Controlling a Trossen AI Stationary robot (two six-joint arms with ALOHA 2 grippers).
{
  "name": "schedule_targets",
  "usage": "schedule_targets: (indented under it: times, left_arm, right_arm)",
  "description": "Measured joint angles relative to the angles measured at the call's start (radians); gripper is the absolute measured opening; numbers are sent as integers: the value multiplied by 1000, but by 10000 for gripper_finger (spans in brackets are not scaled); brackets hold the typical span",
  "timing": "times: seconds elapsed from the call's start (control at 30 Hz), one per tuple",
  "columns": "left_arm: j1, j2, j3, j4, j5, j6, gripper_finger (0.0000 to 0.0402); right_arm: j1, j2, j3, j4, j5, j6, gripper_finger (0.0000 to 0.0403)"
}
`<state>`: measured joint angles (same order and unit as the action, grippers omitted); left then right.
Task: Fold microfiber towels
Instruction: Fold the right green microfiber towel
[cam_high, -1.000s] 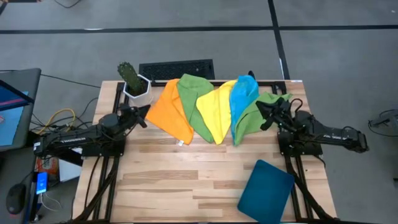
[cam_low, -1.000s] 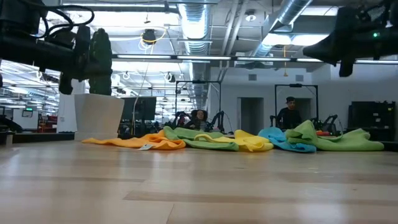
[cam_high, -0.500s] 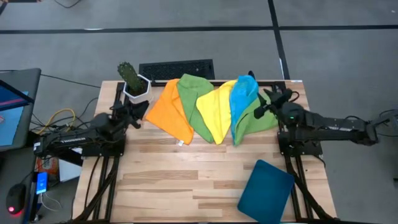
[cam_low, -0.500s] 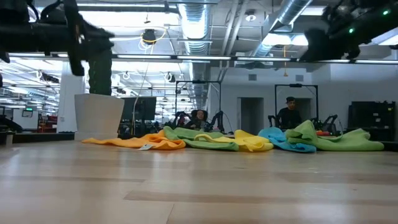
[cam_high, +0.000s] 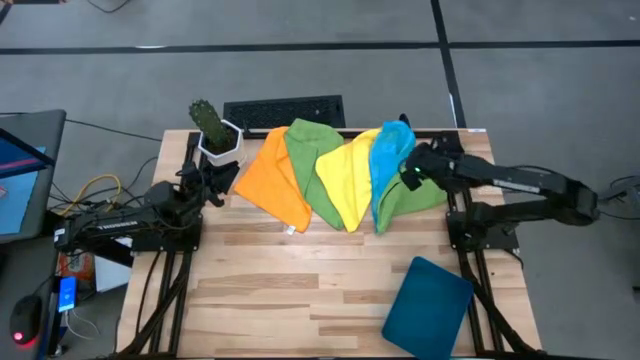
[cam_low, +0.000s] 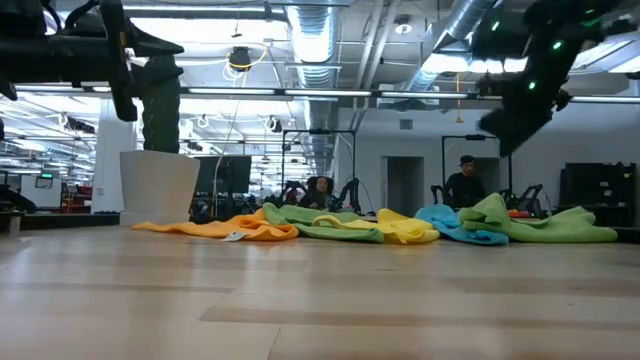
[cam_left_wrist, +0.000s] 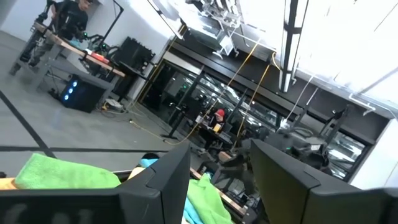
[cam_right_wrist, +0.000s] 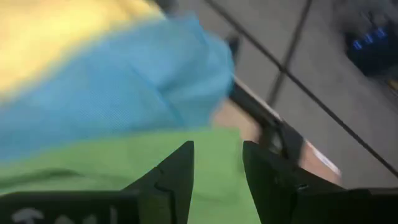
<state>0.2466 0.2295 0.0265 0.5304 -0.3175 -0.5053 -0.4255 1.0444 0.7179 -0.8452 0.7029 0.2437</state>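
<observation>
Two robot arms poised over a wooden bench (cam_high: 300, 280) with 5 coloured towels fanned along its far edge.

The towels overlap in a row: orange towel (cam_high: 272, 180), green towel (cam_high: 308, 160), yellow towel (cam_high: 348, 175), blue towel (cam_high: 388, 158), and a second green towel (cam_high: 415, 195) at the right end. The right gripper (cam_high: 412, 170) hangs just above where the blue towel meets that second green towel; its fingers (cam_right_wrist: 177, 177) are spread with a gap between them, holding nothing. The left gripper (cam_high: 208, 178) sits at the bench's left edge, near a potted cactus (cam_high: 208, 122) and just beside the orange towel, its fingers (cam_left_wrist: 161, 186) also spread and empty. A dark teal tray (cam_high: 428, 305) lies at the near right corner, well apart from the towels.
</observation>
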Motion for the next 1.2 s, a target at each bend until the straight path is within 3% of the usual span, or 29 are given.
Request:
schedule_targets:
  times: [0.23, 0.4, 0.53, 1.2]
  left_arm:
    - [0, 0, 0, 1, 8, 9, 161]
    - [0, 0, 0, 1, 8, 23, 161]
    - [0, 0, 0, 1, 7, 30, 161]
    - [44, 0, 1, 3, -10, 42, 161]
  right_arm:
    - [-188, 132, 18, -63, -226, -17, 176]
    - [-245, 196, 18, -54, -238, -79, 186]
    - [-257, 237, 18, -45, -311, -141, 194]
    - [-191, 455, 18, 20, -313, -350, 195]
